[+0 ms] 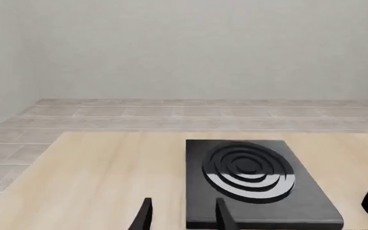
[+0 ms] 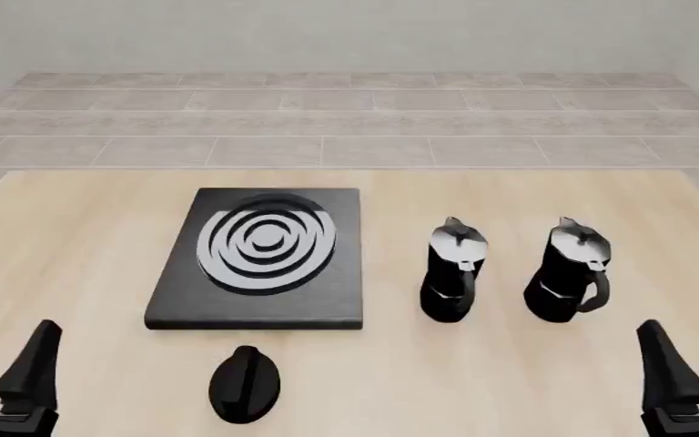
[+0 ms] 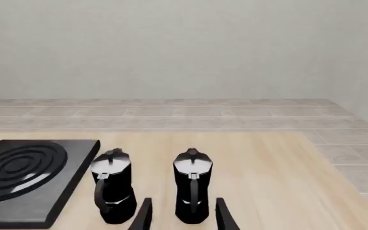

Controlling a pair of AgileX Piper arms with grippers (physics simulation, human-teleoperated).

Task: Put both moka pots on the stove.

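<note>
Beside the stove (image 2: 167, 305) both pots (image 2: 453, 273) (image 2: 568, 271) stood untouched; both pincers (image 2: 4, 360) (image 2: 690, 360) hung wide, empty. Reaching seemed next.

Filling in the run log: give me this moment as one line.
stage: start | moka pots: upright on table, right of stove | burner: bare | left tool: open | right tool: open

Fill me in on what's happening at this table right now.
Nothing is being handled yet. Both moka pots stand upright on the table, side by side to the right of the stove, whose burner is bare. A black oval knob lies in front of the stove. The left gripper and right gripper sit open at the near edge, holding nothing.
</note>
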